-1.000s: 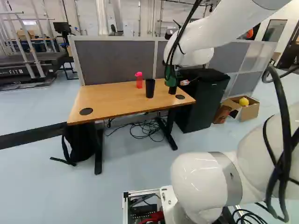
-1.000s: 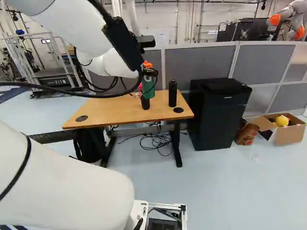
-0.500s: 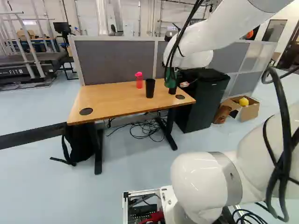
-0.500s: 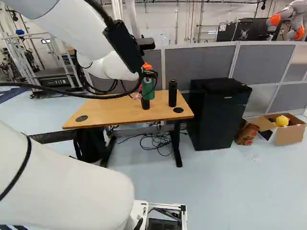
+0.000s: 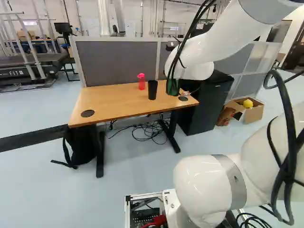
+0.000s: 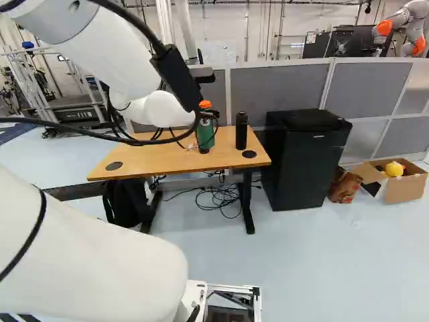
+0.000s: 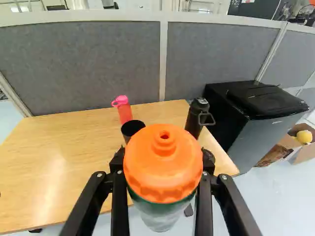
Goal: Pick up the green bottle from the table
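Green bottle (image 6: 205, 135) grasped in one hand (image 6: 208, 115); two other bottles (image 7: 195, 120) and one cup (image 7: 131, 129) on one table (image 7: 64, 157).

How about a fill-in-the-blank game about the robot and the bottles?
The gripper holds the green bottle ____ its two fingers.
The green bottle's lid is ____.
The red bottle on the table has a ____ cap.
The round thing in the cardboard box is ____.

Missing words: between; orange; pink; yellow
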{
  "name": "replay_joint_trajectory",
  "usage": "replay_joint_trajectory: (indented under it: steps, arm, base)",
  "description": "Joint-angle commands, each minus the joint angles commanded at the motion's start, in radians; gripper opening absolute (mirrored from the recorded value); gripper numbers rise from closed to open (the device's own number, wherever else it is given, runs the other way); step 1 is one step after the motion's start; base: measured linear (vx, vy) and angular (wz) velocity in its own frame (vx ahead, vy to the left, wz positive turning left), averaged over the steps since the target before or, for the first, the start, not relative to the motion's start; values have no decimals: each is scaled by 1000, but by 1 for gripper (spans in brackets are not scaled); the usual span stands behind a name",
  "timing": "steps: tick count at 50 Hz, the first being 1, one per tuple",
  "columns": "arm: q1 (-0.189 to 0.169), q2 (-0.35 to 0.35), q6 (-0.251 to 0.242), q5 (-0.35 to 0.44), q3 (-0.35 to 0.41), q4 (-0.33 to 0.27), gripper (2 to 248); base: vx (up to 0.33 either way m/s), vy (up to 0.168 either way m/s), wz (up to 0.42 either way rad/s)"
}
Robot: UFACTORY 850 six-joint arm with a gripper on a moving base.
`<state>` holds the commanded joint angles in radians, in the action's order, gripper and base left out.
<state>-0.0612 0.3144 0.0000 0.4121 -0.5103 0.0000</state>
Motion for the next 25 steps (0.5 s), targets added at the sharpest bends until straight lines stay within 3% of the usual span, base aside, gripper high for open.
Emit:
replay_joint_trajectory:
  steps: [25]
  arm:
    - [23, -13, 0, 174, 160, 0, 121]
  base:
    - [0, 0, 0]
